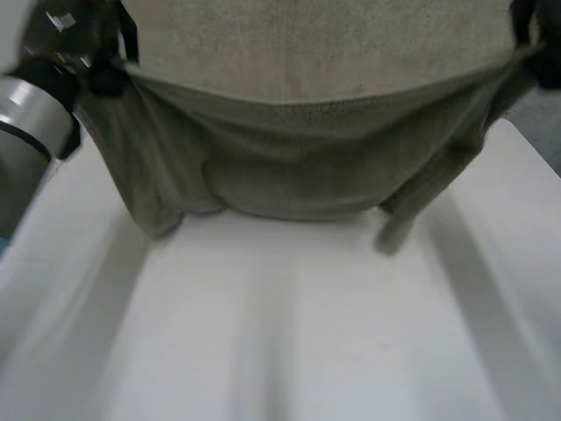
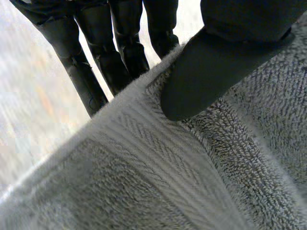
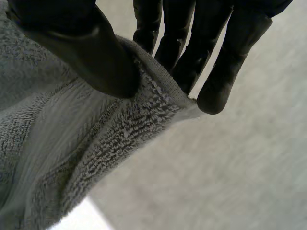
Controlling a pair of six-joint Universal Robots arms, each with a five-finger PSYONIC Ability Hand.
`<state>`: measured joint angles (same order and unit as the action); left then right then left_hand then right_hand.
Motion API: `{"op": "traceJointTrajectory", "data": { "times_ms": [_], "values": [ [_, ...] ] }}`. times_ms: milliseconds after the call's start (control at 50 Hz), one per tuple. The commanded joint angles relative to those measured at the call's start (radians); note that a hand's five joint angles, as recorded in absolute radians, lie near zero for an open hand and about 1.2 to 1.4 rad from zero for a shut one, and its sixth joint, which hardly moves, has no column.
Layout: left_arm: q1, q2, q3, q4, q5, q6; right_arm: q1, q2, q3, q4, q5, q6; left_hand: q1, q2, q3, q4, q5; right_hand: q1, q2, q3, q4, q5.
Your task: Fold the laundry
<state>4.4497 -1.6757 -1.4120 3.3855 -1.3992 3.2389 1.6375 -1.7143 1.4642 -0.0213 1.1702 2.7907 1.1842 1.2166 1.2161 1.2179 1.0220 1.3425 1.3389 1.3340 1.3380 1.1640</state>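
A grey-green terry towel [image 1: 298, 167] hangs stretched between my two hands above the white table [image 1: 289, 324], its lower part sagging onto the table. My left hand [image 1: 105, 74] pinches the towel's left top corner; in the left wrist view the thumb [image 2: 211, 72] presses the towel [image 2: 158, 177] against the fingers [image 2: 115, 52] behind its edge. My right hand [image 1: 543, 61] holds the right top corner; in the right wrist view the thumb [image 3: 86, 52] and fingers [image 3: 225, 72] pinch the towel's hem [image 3: 91, 143]. A loose strip of towel dangles at the right [image 1: 421, 202].
The white table's bare top stretches in front of the towel toward me. My left arm's grey joint [image 1: 26, 132] stands at the table's left edge. A grey floor strip [image 1: 539, 123] lies beyond the table's right edge.
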Motion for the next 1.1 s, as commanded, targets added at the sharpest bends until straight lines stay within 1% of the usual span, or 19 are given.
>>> {"op": "traceJointTrajectory", "data": {
  "times_ms": [20,120,220,260,380,520,620,660,680,720,740,760,780,860,880,920,960,1060,1100],
  "values": [
    [-0.006,0.213,0.042,-0.115,0.008,0.001,-0.007,0.014,-0.347,0.281,0.005,0.009,0.212,0.180,0.180,0.178,0.200,0.054,0.057,0.062,0.058,0.058],
    [-0.003,0.235,0.117,-0.222,0.008,0.002,-0.010,0.174,-0.640,0.538,-0.009,-0.011,0.212,0.180,0.180,0.178,0.200,0.054,0.057,0.062,0.058,0.058],
    [0.003,0.200,0.183,-0.333,0.008,0.004,-0.002,0.301,-0.795,0.696,-0.006,-0.080,0.212,0.180,0.180,0.178,0.200,0.054,0.057,0.062,0.058,0.058],
    [0.003,0.124,0.209,-0.395,0.008,0.022,0.001,0.336,-0.814,0.728,-0.004,-0.115,0.212,0.180,0.180,0.178,0.200,0.054,0.057,0.062,0.058,0.058],
    [0.002,0.016,0.212,-0.433,0.008,0.108,0.008,0.436,-0.805,0.761,0.016,-0.206,0.212,0.180,0.180,0.178,0.200,0.054,0.057,0.062,0.058,0.058],
    [0.002,-0.223,0.237,-0.431,-0.006,0.231,0.062,0.542,-0.779,0.755,0.029,-0.221,0.212,0.180,0.180,0.178,0.200,0.054,0.057,0.062,0.058,0.058],
    [0.000,-0.374,0.349,-0.420,-0.003,0.252,0.114,0.653,-0.823,0.704,0.101,-0.226,0.212,0.180,0.180,0.178,0.200,0.054,0.057,0.062,0.058,0.058],
    [-0.001,-0.417,0.410,-0.414,-0.006,0.251,0.145,0.735,-0.918,0.623,0.167,-0.237,0.212,0.180,0.180,0.178,0.200,0.054,0.057,0.062,0.058,0.058],
    [-0.003,-0.447,0.485,-0.404,-0.007,0.248,0.145,0.736,-0.918,0.623,0.167,-0.237,0.212,0.180,0.180,0.178,0.200,0.054,0.057,0.062,0.058,0.058],
    [-0.004,-0.470,0.562,-0.379,-0.009,0.243,0.160,0.820,-1.080,0.546,0.221,-0.276,0.212,0.180,0.180,0.178,0.200,0.054,0.057,0.062,0.058,0.058],
    [-0.004,-0.486,0.649,-0.342,-0.020,0.239,0.160,0.820,-1.081,0.546,0.221,-0.276,0.212,0.180,0.180,0.178,0.200,0.054,0.057,0.062,0.058,0.058],
    [-0.007,-0.489,0.727,-0.287,-0.041,0.225,0.166,0.852,-1.186,0.497,0.239,-0.299,0.212,0.180,0.180,0.178,0.200,0.054,0.057,0.062,0.058,0.058],
    [-0.007,-0.489,0.728,-0.287,-0.041,0.225,0.172,0.873,-1.290,0.425,0.261,-0.303,0.212,0.180,0.180,0.178,0.200,0.054,0.057,0.062,0.058,0.058],
    [-0.013,-0.461,0.838,-0.084,-0.115,0.115,0.211,0.887,-1.436,0.257,0.302,-0.272,0.212,0.180,0.180,0.178,0.200,0.054,0.057,0.062,0.058,0.058],
    [-0.013,-0.461,0.838,-0.083,-0.115,0.114,0.217,0.880,-1.443,0.207,0.316,-0.243,0.212,0.180,0.180,0.178,0.200,0.054,0.057,0.062,0.058,0.058],
    [-0.015,-0.418,0.831,0.039,-0.139,0.047,0.217,0.865,-1.428,0.202,0.318,-0.212,0.212,0.180,0.180,0.178,0.200,0.054,0.057,0.062,0.058,0.058],
    [-0.015,-0.403,0.814,0.075,-0.136,0.026,0.217,0.846,-1.397,0.218,0.313,-0.194,0.212,0.180,0.180,0.178,0.200,0.054,0.057,0.062,0.058,0.058],
    [-0.010,-0.378,0.673,0.057,-0.132,0.010,0.219,0.800,-1.207,0.307,0.292,-0.186,0.212,0.180,0.180,0.178,0.200,0.054,0.057,0.062,0.058,0.058],
    [-0.010,-0.371,0.611,0.048,-0.130,0.010,0.219,0.774,-1.055,0.362,0.273,-0.191,0.212,0.180,0.180,0.178,0.200,0.054,0.057,0.062,0.058,0.058]
  ]
}}
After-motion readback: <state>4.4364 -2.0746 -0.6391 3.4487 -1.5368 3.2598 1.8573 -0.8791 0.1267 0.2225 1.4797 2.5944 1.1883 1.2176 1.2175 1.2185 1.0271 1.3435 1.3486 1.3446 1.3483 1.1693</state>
